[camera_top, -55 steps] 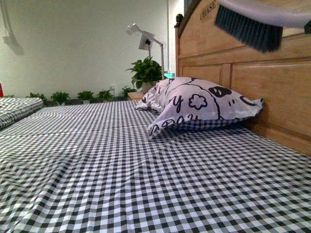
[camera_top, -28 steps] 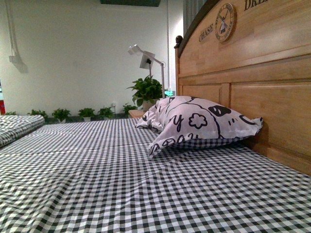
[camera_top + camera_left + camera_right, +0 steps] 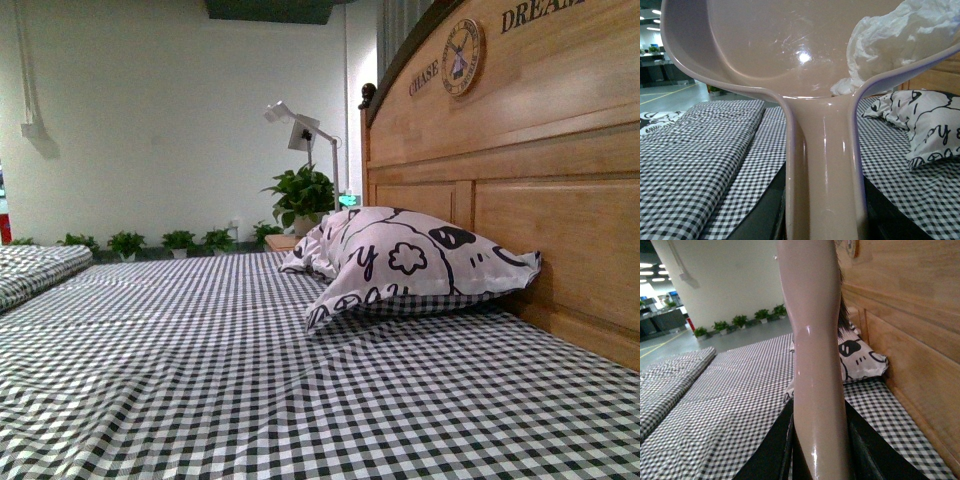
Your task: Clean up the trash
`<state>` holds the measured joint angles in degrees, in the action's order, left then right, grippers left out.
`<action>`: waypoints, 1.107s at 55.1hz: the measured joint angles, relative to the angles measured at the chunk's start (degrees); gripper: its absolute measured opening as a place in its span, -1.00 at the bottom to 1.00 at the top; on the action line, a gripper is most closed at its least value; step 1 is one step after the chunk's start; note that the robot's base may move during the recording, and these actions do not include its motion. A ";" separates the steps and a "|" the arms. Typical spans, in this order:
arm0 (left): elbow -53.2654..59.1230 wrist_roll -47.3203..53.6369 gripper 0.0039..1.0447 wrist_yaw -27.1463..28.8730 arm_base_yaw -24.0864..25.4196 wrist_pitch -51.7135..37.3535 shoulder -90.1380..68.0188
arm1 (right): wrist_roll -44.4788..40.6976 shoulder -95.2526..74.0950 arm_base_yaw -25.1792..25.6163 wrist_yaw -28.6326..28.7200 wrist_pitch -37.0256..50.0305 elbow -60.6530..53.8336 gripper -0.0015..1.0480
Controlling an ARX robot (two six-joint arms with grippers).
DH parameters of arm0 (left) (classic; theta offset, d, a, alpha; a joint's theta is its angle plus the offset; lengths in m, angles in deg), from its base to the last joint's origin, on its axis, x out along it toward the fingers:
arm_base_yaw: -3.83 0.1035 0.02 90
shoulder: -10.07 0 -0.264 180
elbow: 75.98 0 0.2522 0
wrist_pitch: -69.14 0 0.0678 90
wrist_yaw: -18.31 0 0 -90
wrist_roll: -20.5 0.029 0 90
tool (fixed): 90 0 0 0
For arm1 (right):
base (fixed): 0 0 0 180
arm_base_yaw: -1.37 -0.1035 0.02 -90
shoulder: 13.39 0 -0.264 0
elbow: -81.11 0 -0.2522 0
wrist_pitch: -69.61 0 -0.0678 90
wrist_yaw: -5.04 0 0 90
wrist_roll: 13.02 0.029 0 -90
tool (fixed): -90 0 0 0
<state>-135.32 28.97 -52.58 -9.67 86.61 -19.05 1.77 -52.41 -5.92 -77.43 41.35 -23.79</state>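
In the left wrist view my left gripper is shut on the handle of a beige dustpan, held above the bed. The trash, a crumpled white paper wad, lies inside the pan at its rim. In the right wrist view my right gripper is shut on the beige handle of the brush; a few dark bristles show behind the handle. Neither gripper nor tool shows in the front view.
The bed has a black-and-white checked sheet. A white pillow with black cartoon print leans on the wooden headboard. A folded checked blanket lies at the far side. Potted plants and a lamp stand beyond.
The brush head at the top right of the front view has gone out of the frame. The front camera's view has shifted upward a little, showing more of the headboard.
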 joint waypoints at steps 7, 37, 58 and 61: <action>0.02 -0.28 -0.52 0.24 -0.24 0.00 0.04 | -0.42 0.26 0.00 -0.26 0.00 0.00 -0.56; 0.02 -0.46 -0.52 0.42 -0.28 0.00 0.15 | -0.63 0.24 0.00 -0.26 0.00 -0.04 -0.56; 0.04 -0.46 -0.52 0.42 -0.28 0.00 0.15 | -0.63 0.24 0.00 -0.26 0.00 -0.04 -0.56; 0.04 -0.46 -0.52 0.42 -0.28 0.02 0.15 | -0.66 0.24 0.00 -0.26 0.02 -0.04 -0.56</action>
<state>-135.28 28.51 -52.17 -9.95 86.63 -18.90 1.11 -52.17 -5.92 -77.69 41.37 -23.84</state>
